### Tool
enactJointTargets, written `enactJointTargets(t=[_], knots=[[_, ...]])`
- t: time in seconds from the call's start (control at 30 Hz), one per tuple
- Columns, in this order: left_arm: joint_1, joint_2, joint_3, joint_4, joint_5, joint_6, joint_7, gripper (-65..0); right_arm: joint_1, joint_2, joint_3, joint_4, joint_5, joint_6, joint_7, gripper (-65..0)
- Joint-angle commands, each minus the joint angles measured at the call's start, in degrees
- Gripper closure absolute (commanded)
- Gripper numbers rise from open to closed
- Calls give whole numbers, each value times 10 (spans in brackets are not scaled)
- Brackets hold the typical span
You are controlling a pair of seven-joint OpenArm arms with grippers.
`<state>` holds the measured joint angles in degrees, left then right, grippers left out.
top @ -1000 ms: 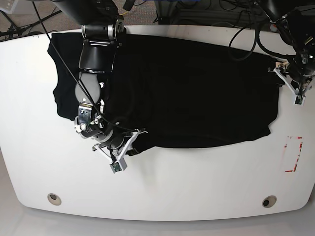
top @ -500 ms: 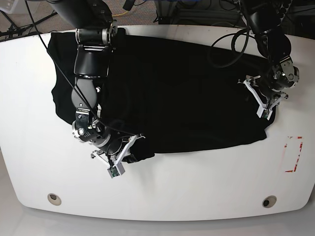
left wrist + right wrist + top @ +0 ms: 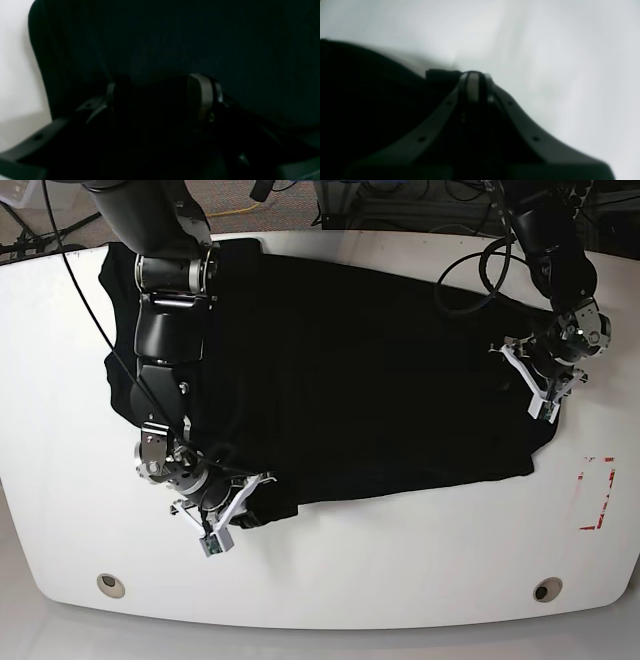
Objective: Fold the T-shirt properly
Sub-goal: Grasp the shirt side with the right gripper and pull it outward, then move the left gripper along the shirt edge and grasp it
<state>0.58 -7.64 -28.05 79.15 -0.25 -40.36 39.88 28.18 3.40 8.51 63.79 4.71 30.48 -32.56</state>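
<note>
**No readable text**

No words, numbers, brands or labels can be read in any view. The one sign-like mark is a red dashed rectangle [image 3: 597,493] on the white table [image 3: 400,560], near its edge; it carries no lettering.

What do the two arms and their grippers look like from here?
Both arms are black with silver joint rings and loose black cables. The left gripper and right gripper have white skeletal finger frames around dark bodies. Wrist views show grey perforated finger struts.
</note>
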Motion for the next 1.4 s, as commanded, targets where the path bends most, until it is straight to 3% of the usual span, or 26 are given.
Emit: enactJointTargets(t=[0.0, 0.07, 0.13, 0.27, 0.33, 0.53, 0.7, 0.77, 0.9, 1.0, 1.17, 1.37], knots=[[27, -7, -1, -1, 34, 4, 39, -325, 42, 7, 1, 10, 10, 2, 20, -21], [36, -20, -1, -2, 33, 4, 39, -325, 55, 7, 1, 10, 10, 2, 19, -49], [42, -26, -1, -3, 30, 4, 39, -325, 61, 7, 1, 12, 10, 2, 18, -136], [43, -26, -2, -3, 30, 4, 39, -325, 61, 7, 1, 16, 10, 2, 18, -385], [43, -26, -4, -3, 30, 4, 39, -325, 53, 8, 1, 33, 10, 2, 13, -472], [42, -27, -3, -2, 30, 4, 39, -325, 3, 39, 5, 116, 16, 2, -55, -444], [41, -27, -3, -1, 30, 4, 39, -325, -27, 68, 42, 123, 15, 2, -65, -425], [39, -27, -3, -1, 30, 4, 39, -325, -30, 74, 72, 96, 12, 2, -65, -428], [39, -36, -1, -1, 32, 4, 39, -325, -25, 124, 92, 19, 16, 3, -61, -428], [39, -46, 0, -4, 31, 4, 39, -325, -8, 148, 101, -31, 16, 30, -61, -425], [43, -49, -4, -4, 33, 4, 39, -325, -4, 160, 147, -80, 16, 62, -65, -425], [71, -65, -5, 0, 29, 4, 39, -325, -16, 149, 158, -82, 19, 93, -97, -423]])
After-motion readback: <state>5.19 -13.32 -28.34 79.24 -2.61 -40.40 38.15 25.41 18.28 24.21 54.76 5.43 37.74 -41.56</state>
